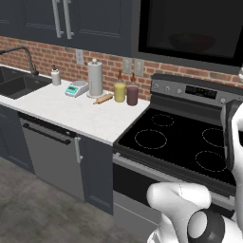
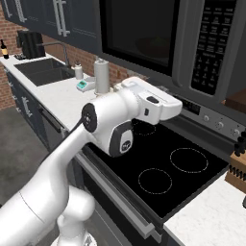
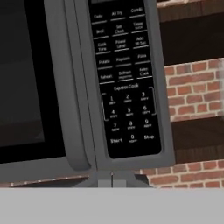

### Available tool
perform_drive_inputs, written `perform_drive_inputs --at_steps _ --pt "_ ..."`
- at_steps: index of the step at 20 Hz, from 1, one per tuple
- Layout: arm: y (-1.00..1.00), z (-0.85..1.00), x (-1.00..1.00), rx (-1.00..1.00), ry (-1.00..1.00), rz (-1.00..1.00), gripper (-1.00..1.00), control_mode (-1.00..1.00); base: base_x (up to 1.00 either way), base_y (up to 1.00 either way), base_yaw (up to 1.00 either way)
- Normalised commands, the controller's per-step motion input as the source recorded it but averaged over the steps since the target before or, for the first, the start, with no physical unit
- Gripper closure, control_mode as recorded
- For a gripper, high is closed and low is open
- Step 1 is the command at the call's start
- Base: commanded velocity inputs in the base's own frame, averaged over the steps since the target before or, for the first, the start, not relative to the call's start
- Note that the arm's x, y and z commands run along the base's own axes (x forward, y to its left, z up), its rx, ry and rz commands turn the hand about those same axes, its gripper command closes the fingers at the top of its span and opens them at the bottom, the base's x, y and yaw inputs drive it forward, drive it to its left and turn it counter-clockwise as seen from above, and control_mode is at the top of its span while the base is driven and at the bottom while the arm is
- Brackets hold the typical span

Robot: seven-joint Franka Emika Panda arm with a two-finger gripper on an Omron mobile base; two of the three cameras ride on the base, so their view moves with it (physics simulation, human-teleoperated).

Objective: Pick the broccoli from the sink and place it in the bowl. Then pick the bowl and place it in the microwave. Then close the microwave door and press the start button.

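Note:
The black microwave (image 1: 190, 28) (image 2: 144, 33) hangs above the stove with its glass door (image 3: 26, 78) closed. Through the glass a reddish-brown bowl (image 1: 192, 42) shows faintly. The broccoli is hidden from sight. The dark sink (image 1: 19, 83) (image 2: 43, 69) lies far to the left. In the hand view my gripper (image 3: 111, 177) is shut on nothing, its tips together. It faces the keypad from a short distance, below the Start button (image 3: 116, 141). My arm (image 2: 120, 120) reaches up over the stove.
Beneath the microwave is a black stove (image 1: 180, 137) with burner rings. The white counter (image 1: 71, 111) holds a paper towel roll (image 1: 95, 78), two jars (image 1: 119, 91), a rolling pin (image 1: 103, 99) and a scale (image 1: 76, 88). A knife block (image 2: 238, 168) stands at the right.

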Motion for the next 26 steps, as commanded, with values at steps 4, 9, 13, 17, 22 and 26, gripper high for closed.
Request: perform_drive_inputs --at_steps 4,9,13,17,22,26 --pt "-0.09 0.0 0.22 0.0 0.0 0.01 1.0 -1.0 0.0 0.0 0.0" --pt "-0.24 0.0 0.17 0.03 0.0 0.01 1.0 -1.0 0.0 0.0 0.0" --pt "-0.37 0.0 0.08 0.06 -0.06 0.02 1.0 -1.0 0.0 0.0 0.0" --pt "-0.18 0.0 0.08 0.02 -0.04 0.01 1.0 -1.0 0.0 0.0 0.0" --pt "0.0 0.0 0.16 0.0 -0.02 0.0 1.0 -1.0 0.0 0.0 0.0" --pt "-0.03 0.0 0.26 0.0 -0.01 0.0 1.0 -1.0 0.0 0.0 0.0"
